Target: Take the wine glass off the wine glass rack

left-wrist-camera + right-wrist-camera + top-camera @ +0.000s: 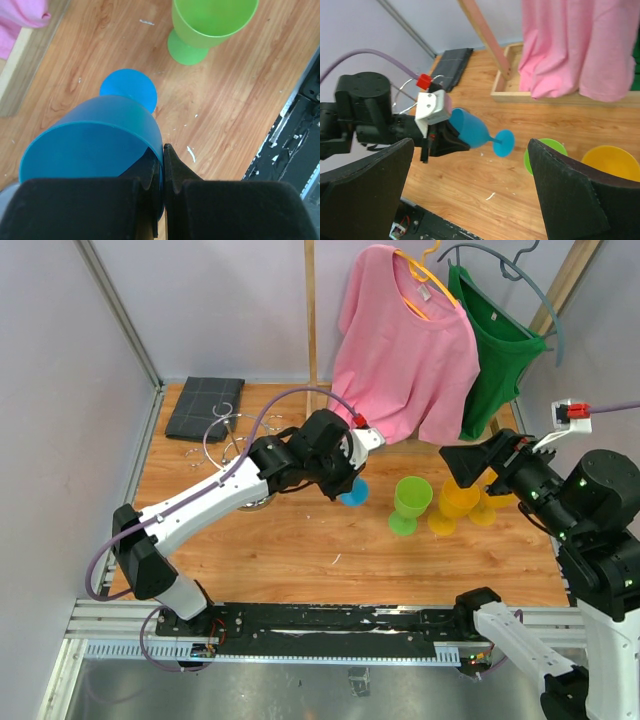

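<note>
Glass (472,131), the blue one, is gripped at its rim by your closed left pincer (162,148), its stem nearly level and foot pointing away toward the green glass (210,22), already apart from the wire rack (225,425) behind; your right pincer (467,192) stands open, farther off.

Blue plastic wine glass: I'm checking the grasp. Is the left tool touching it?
Touching. The left wrist view shows the left tool pinching the wall of the blue plastic wine glass.
</note>
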`<state>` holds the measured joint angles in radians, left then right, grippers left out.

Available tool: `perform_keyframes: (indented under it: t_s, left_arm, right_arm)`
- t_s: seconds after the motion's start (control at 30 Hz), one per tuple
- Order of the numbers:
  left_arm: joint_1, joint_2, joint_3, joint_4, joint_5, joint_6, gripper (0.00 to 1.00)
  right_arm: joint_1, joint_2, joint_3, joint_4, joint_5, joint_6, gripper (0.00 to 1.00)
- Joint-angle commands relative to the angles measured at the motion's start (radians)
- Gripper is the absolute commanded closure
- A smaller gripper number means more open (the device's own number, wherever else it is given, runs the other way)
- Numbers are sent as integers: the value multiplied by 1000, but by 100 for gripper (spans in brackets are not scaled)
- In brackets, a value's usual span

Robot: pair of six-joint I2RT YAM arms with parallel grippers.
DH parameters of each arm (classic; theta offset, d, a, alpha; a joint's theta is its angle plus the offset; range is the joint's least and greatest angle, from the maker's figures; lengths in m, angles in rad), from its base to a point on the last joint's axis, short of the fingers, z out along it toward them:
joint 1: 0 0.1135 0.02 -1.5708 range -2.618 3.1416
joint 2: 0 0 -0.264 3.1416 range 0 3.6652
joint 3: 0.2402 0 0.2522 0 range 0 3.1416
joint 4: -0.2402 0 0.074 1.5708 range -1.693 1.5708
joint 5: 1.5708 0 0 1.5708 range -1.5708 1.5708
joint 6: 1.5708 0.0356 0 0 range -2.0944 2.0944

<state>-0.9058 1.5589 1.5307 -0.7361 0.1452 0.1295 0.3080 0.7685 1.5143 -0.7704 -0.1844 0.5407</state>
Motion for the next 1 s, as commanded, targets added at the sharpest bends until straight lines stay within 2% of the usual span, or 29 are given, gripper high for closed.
perform_keyframes:
  t_s: [0.0,0.27,0.97]
  left_arm:
    - [-10,-4,-24,26,-23,-18,100]
    - [-60,59,-71,72,-30,-70,100]
    - [-111,215,-31,125,0,-133,100]
  right_arm:
    - [-18,-13,31,-128,159,-39,2]
    - [-18,-22,47,-236,316,-28,2]
    - [-17,-37,51,-285,339,-27,1]
